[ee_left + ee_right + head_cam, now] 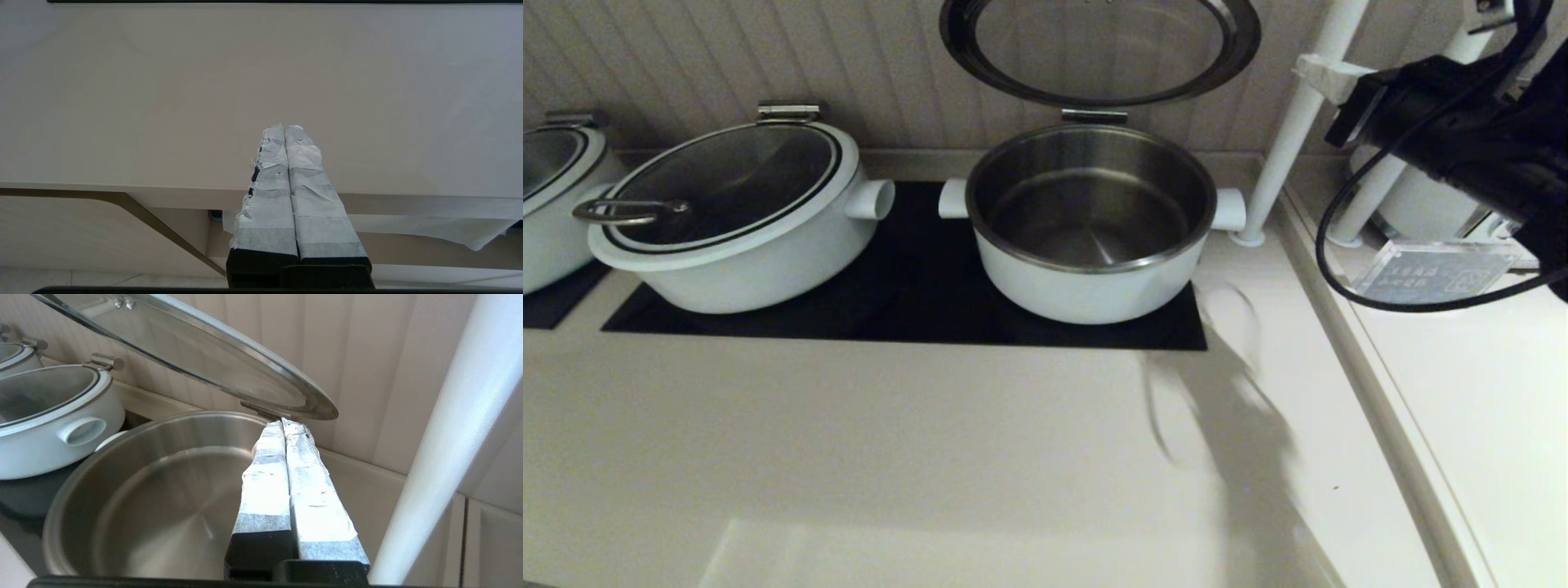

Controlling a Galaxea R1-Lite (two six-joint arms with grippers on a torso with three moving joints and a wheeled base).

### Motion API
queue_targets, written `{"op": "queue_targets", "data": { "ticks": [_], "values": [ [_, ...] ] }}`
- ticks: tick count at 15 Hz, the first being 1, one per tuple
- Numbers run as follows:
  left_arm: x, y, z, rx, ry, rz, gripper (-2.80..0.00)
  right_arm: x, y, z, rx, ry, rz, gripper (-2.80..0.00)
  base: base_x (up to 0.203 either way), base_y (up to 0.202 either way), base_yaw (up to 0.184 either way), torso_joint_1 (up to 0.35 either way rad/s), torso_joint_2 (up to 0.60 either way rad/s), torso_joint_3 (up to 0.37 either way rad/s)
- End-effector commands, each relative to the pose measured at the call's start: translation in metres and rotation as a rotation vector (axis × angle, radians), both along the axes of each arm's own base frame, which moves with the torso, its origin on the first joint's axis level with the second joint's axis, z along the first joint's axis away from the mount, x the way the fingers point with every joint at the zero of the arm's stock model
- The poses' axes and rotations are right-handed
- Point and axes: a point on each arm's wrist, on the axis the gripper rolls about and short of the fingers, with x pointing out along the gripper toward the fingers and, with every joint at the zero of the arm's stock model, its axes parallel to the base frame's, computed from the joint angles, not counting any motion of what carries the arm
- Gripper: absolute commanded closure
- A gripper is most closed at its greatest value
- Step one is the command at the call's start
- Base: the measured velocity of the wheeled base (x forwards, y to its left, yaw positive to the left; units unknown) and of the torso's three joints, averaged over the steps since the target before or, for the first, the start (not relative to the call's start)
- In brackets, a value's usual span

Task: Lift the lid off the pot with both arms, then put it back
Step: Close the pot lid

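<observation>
From my head camera: the pot point(1090, 237) stands uncovered on a black cooktop panel point(915, 286), its steel inside bare, one stubby white handle showing on each side. The lid point(1099, 49) is swung up on its steel hinge point(1094, 116) and stands nearly upright against the ribbed wall panel point(686, 65) behind. I count three pots here: the open one, a wider shallow pot point(743, 229) to its left with its loop-handled lid shut, and the edge of a third pot point(556, 204) at far left. They sit on a pale countertop point(890, 457). A white pole point(1298, 122) rises just right of the open pot. My right arm point(1462, 139) hangs high at right, black with a looping cable, above a clear acrylic sign point(1429, 273); its claw is in this frame, near the white pole.

From my left wrist: my left claw point(285, 130) has its two tape-wrapped fingers pressed together, pinching nothing, over the bare countertop point(163, 102) near its front edge, well apart from the pots. A white cloth point(449, 228) hangs below the edge.

From my right wrist: my right claw point(282, 424) is likewise pressed together and holds nothing. It hovers to the right of the open pot point(155, 498), tips near the white pole. Two other pots show beyond: the shallow one point(53, 416) and a sliver of the third point(12, 355). The white pole point(441, 437) crosses close by.
</observation>
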Motion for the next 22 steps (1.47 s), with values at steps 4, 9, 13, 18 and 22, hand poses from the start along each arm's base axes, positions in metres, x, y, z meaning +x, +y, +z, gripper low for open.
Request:
{"op": "queue_targets", "data": {
  "ticks": [4, 9, 13, 18, 22],
  "values": [
    [0.0, 0.0, 0.0, 0.0, -0.001, 0.001, 0.0, -0.007, -0.003, 0.033, 0.012, -0.107, 0.013, 0.0, 0.0, 0.0, 0.0, 0.0, 0.0, 0.0],
    [0.0, 0.0, 0.0, 0.0, -0.001, 0.0, 0.0, 0.019, 0.003, 0.068, 0.01, -0.245, 0.056, 0.0, 0.0, 0.0, 0.0, 0.0, 0.0, 0.0],
    [0.0, 0.0, 0.0, 0.0, -0.001, 0.0, 0.0, 0.049, 0.01, 0.056, -0.058, -0.267, 0.114, 0.0, 0.0, 0.0, 0.0, 0.0, 0.0, 0.0],
    [0.0, 0.0, 0.0, 0.0, -0.001, 0.001, 0.0, 0.062, 0.014, 0.047, -0.11, -0.281, 0.133, 0.0, 0.0, 0.0, 0.0, 0.0, 0.0, 0.0],
    [0.0, 0.0, 0.0, 0.0, -0.002, 0.001, 0.0, 0.066, 0.014, 0.043, -0.112, -0.272, 0.135, 0.0, 0.0, 0.0, 0.0, 0.0, 0.0, 0.0]
  ]
}}
